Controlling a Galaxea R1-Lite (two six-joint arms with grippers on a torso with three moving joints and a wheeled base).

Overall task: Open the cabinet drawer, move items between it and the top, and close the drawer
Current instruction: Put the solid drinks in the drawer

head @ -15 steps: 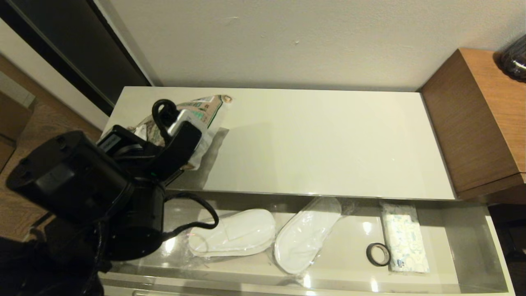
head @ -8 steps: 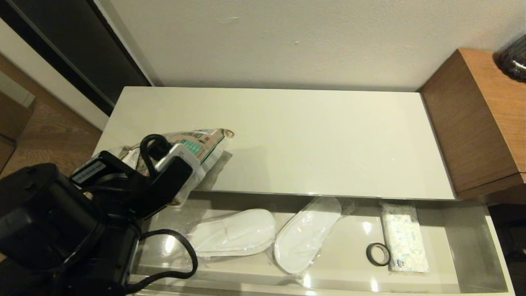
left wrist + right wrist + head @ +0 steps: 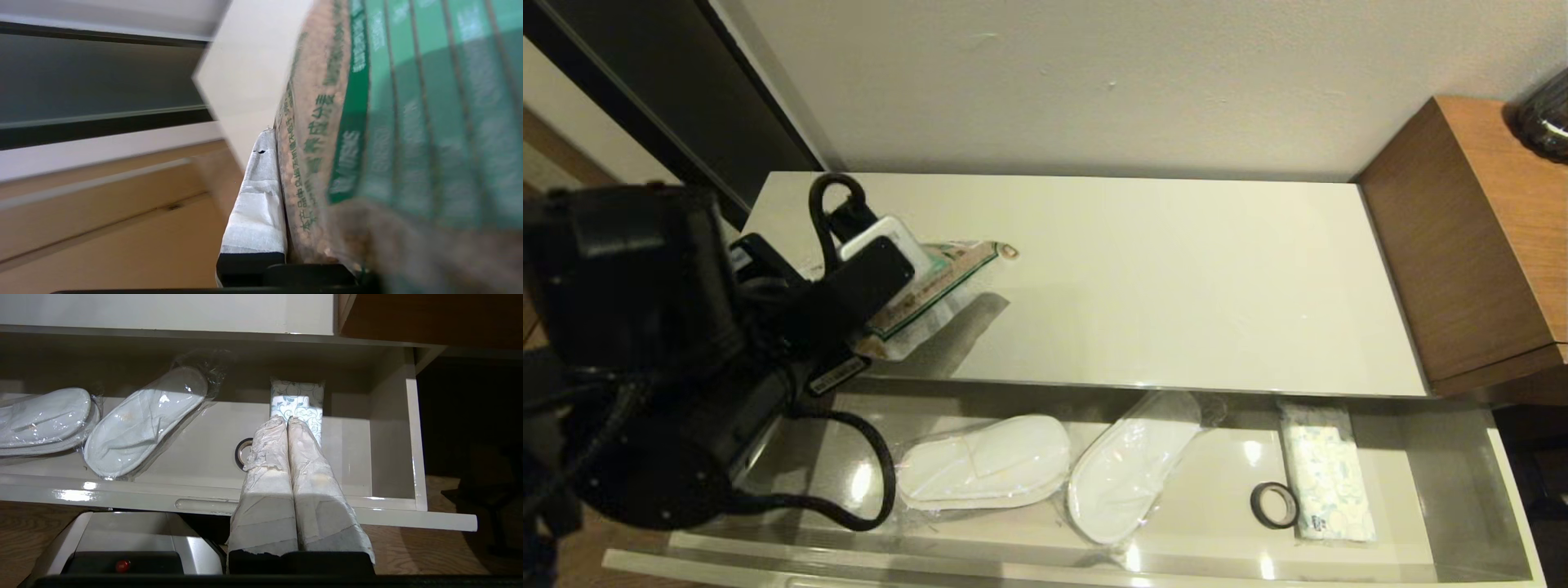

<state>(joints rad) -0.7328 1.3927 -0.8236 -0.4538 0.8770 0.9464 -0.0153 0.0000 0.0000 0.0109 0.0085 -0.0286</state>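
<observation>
The cabinet drawer (image 3: 1225, 457) stands pulled out, its cream face panel (image 3: 204, 498) toward me. On its grey base lie the small dark tape ring (image 3: 1274, 505) and, right beside it, the white blue-patterned tissue pack (image 3: 1325, 482). My left gripper (image 3: 294, 139) is shut on the brown-and-green packet (image 3: 939, 273), holding it tilted over the left end of the cream top (image 3: 1143, 278). One taped finger (image 3: 257, 204) presses the packet (image 3: 327, 122); the other is hidden behind it. My right gripper (image 3: 287, 420) hangs shut and empty before the drawer, in line with the ring (image 3: 242, 452) and tissue pack (image 3: 297, 401).
Two plastic-wrapped white slippers (image 3: 984, 461) (image 3: 1131, 465) fill the drawer's left and middle. A taller brown wooden unit (image 3: 1478, 245) borders the top on the right, with a dark object (image 3: 1543, 122) on it. A wall runs behind the top.
The left arm brought the packet from the back left toward the top's front edge, then lifted and turned it, so it now lies flatter and points right. Drawer contents unchanged.
</observation>
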